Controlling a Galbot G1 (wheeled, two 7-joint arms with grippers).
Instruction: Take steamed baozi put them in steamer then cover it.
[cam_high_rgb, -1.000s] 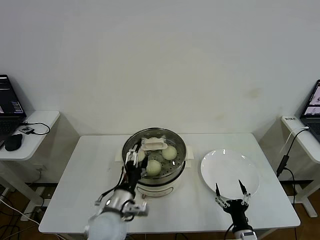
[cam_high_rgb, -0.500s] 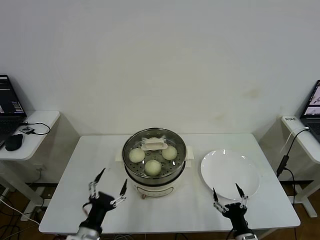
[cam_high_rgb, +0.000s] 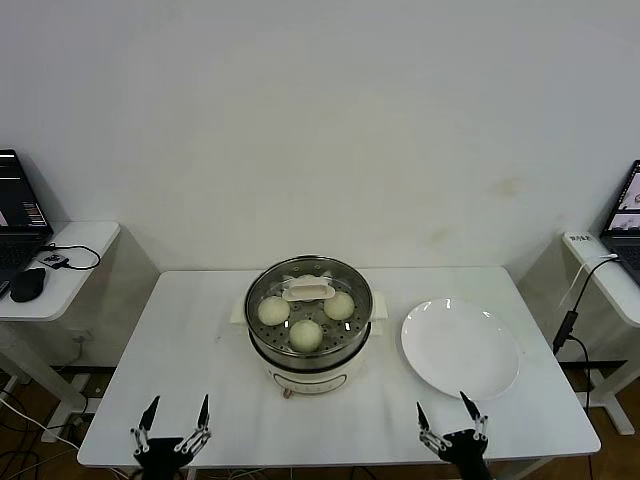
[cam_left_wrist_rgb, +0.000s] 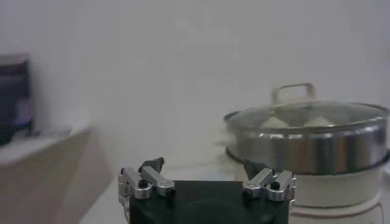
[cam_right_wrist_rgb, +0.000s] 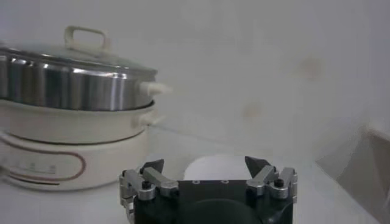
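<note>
Head view: three buns (cam_high_rgb: 306, 334) under the cover (cam_high_rgb: 308, 294); wrist views show only two. Left gripper (cam_high_rgb: 172, 437), right gripper (cam_high_rgb: 449, 433) spread, empty, near worktop (cam_high_rgb: 180, 340) edge.

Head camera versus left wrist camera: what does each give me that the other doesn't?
Only the head view shows the white plate, bare, the right gripper, open at the table's near edge, and three baozi from above. Only the left wrist view shows the steamer side-on, with its cover seated on the rim. Both show the covered steamer and the left gripper, open and holding nothing.
</note>
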